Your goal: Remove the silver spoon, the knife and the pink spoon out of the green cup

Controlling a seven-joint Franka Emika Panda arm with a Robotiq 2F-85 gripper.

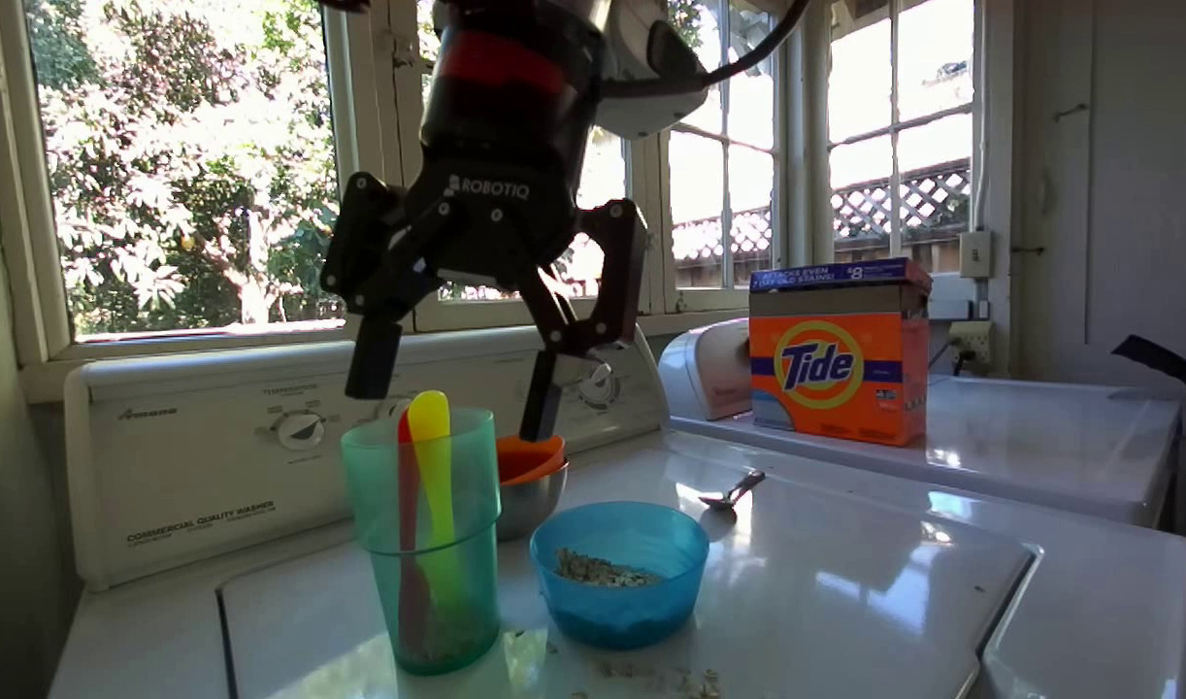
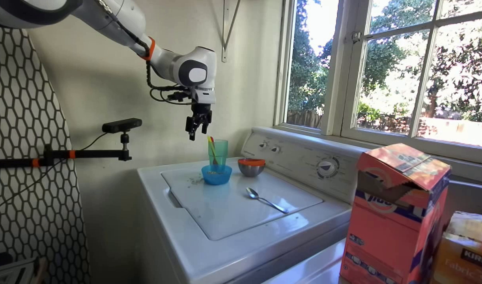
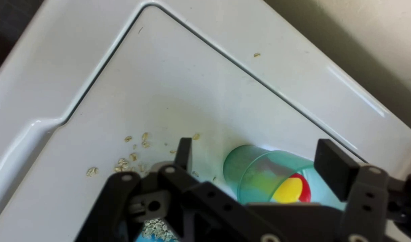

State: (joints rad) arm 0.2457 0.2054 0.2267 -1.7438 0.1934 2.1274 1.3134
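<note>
Green cup (image 1: pixel 372 510): stands upright on the white worktop (image 1: pixel 845 553), lower left of the frame in an exterior view.
Knife (image 1: pixel 432 451): inside the cup, slightly tilted, its rounded yellow-green top above the rim.
Pink spoon (image 1: pixel 409 505): inside the cup, just beside the knife and partly hidden by it, broad end down.
Silver spoon (image 1: pixel 735 491): out of the cup and well apart from it, lying on the worktop right of centre in both exterior views.
Tool (image 1: pixel 454 406): higher than the cup, its 2 black fingers spread wide apart; in the wrist view the cup's mouth shows between them, closer to the fingertip at the right of the frame.
Blue bowl (image 1: pixel 620 621): just beside the cup, to its right in an exterior view, with pale flakes (image 1: pixel 603 570) in it.
Loose flakes (image 3: pixel 122 165): scattered on the worktop, left of centre in the wrist view.
Metal bowl (image 1: pixel 537 500): partly hidden behind the cup in an exterior view, an orange item (image 1: pixel 533 458) in its mouth.
Tide box (image 1: pixel 836 374): right of the frame in both exterior views.
Arm (image 2: pixel 166 65): extends from the upper left of the frame in an exterior view.
</note>
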